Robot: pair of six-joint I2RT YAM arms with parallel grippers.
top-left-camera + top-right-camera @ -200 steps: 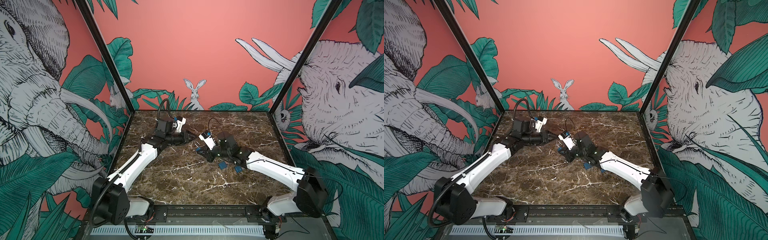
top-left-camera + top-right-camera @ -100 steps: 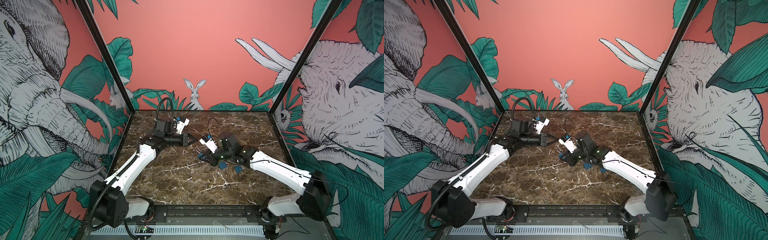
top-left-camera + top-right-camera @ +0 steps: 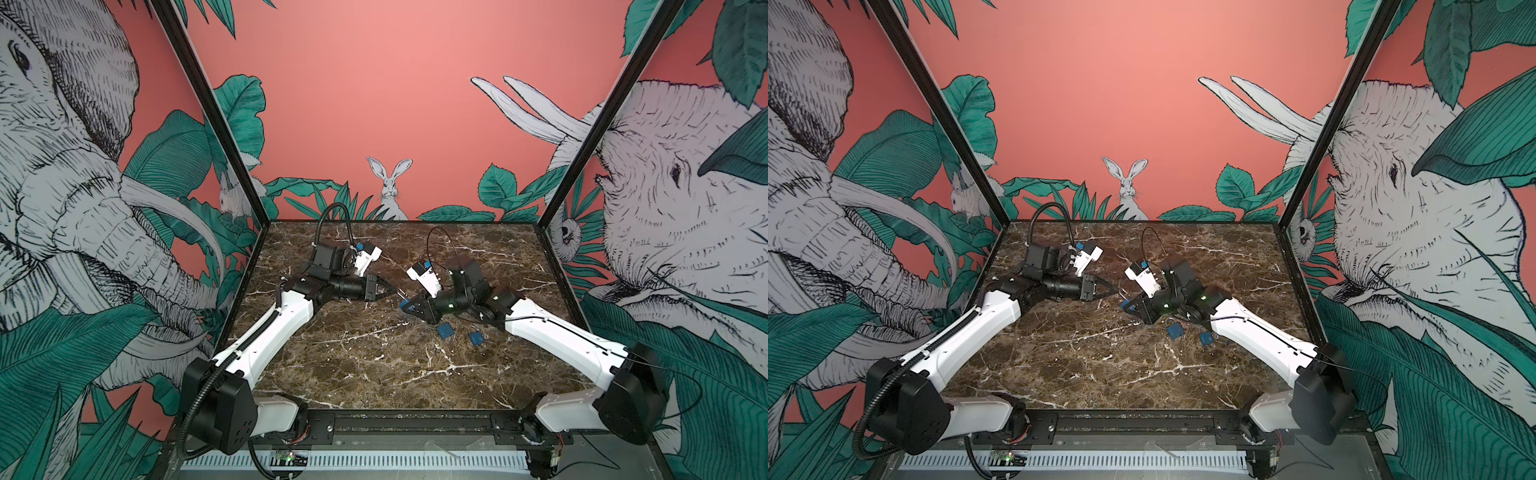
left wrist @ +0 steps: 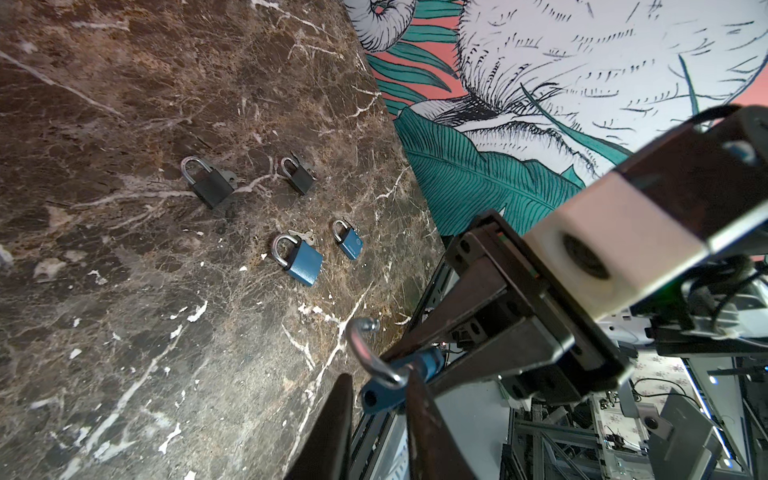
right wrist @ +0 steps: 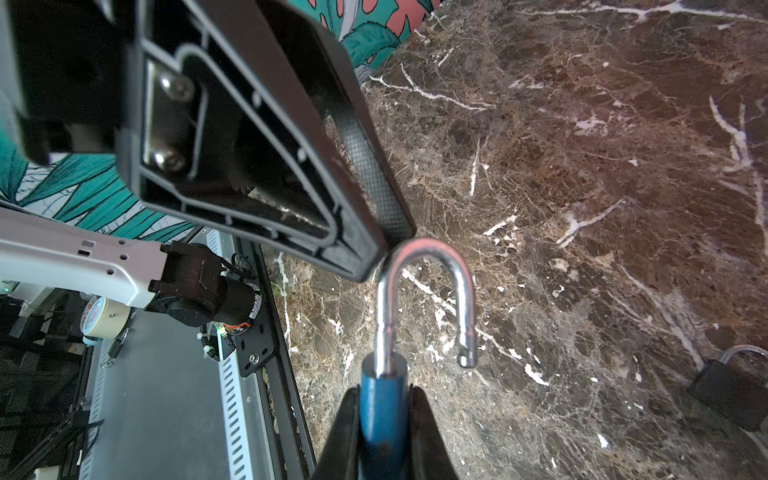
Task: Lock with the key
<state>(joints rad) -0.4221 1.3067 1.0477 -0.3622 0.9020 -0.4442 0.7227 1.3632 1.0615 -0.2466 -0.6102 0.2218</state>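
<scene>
My right gripper (image 5: 384, 390) is shut on the body of a blue padlock (image 5: 380, 411), held well above the marble. Its silver shackle (image 5: 428, 257) stands open, one leg free of the body. In both top views the two grippers meet near the table's middle, left gripper (image 3: 392, 293) facing right gripper (image 3: 409, 305). My left gripper (image 4: 380, 378) is open by a narrow gap, with the padlock's (image 4: 376, 397) top end at its tips. One of its fingers (image 5: 365, 232) touches the shackle's bend. A small silver key (image 4: 305, 237) lies on the table beside another blue padlock (image 4: 301, 259).
On the marble table (image 4: 124, 291) lie two blue padlocks (image 4: 349, 241) and two black padlocks (image 4: 208, 185) (image 4: 299, 176), with keys beside the larger black one. The blue ones (image 3: 445, 330) (image 3: 477, 337) lie just under my right arm. Patterned walls close three sides.
My left gripper has moved a little back toward my base until its tips reach the held padlock's shackle. The right gripper has shifted slightly and kept its hold.
</scene>
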